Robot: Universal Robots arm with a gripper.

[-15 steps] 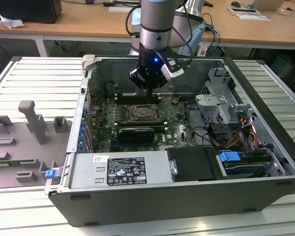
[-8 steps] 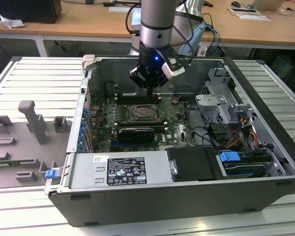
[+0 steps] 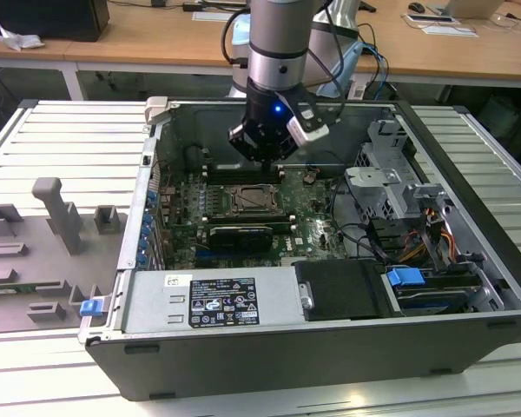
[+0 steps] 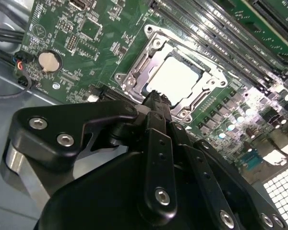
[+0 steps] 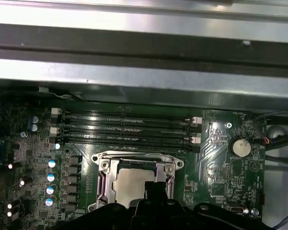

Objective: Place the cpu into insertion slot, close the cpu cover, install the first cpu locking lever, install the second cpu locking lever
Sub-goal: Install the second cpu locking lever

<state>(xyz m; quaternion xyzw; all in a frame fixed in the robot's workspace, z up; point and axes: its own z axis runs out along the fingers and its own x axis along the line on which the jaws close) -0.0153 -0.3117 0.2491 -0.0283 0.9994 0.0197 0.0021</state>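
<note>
Inside an open computer case [image 3: 330, 287] on a slatted worktop [image 3: 61, 139], the claw [image 4: 156, 98] hangs with fingers pressed together, empty, just above the cpu [image 4: 175, 76] seated in the slot [image 4: 134, 72] under the closed cover [image 5: 103, 179].

Both wrist views close over motherboard [image 5: 221, 158]

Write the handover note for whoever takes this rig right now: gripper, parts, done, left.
Gripper: fingers together, holding nothing, tips just above the socket.
The cpu lies flat in the insertion slot; its pale face shows in both wrist views.
The cpu cover looks down around the chip, as a metal frame.
Done: cpu placed; cover apparently closed.
Left: both locking levers; whether either is latched can't be told from here.
</note>
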